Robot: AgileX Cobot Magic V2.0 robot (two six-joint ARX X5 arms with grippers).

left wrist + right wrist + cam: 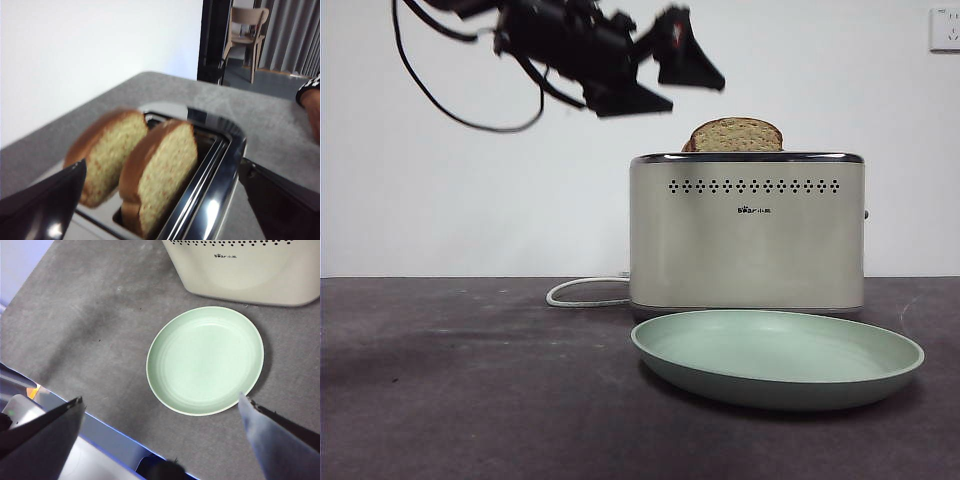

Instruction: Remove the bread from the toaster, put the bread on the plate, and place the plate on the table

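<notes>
Two slices in toaster (747,235), plate (778,380) empty, left gripper (660,85) wide.

A plain white wall (440,200) with a socket (945,28); wooden chair (245,30) by grey curtains (290,35).

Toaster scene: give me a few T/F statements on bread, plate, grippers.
1. Two slices stand in the toaster. True: the bread and a second slice both sit in its slots.
2. The plate holds a slice. False: it holds nothing and lies on the table in front of the toaster.
3. The left gripper grips the bread. False: it hangs open in the air beside the toaster's top, holding nothing.
4. The right gripper is open above the plate. True.
</notes>
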